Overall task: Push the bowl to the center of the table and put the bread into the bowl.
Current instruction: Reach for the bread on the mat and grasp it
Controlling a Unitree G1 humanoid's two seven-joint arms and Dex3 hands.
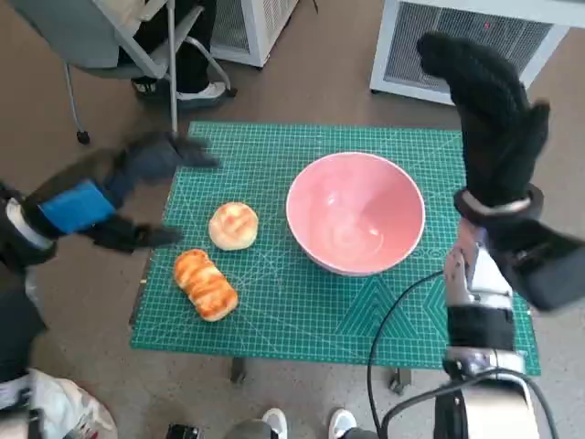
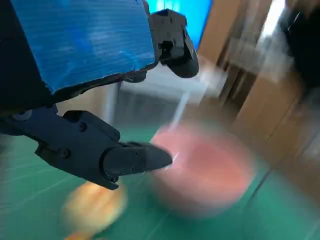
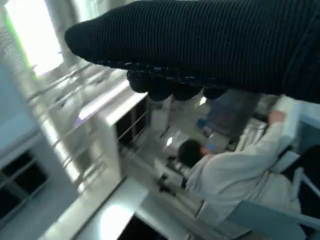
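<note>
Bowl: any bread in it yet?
No. In the head view the bowl holds nothing; the round bun and the long loaf lie on the mat beside it.

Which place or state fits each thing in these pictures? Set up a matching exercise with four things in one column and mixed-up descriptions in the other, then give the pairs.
Things
1. pink round bowl
2. round pale bread roll
3. long striped golden loaf
4. right hand in the black knitted glove

Descriptions
A. raised above the mat's far right corner, holding nothing
B. nearest the mat's front edge, left of the middle
C. right of the mat's middle, nothing inside
D. just left of the bowl, apart from it

Pairs: 1-C, 2-D, 3-B, 4-A
</note>
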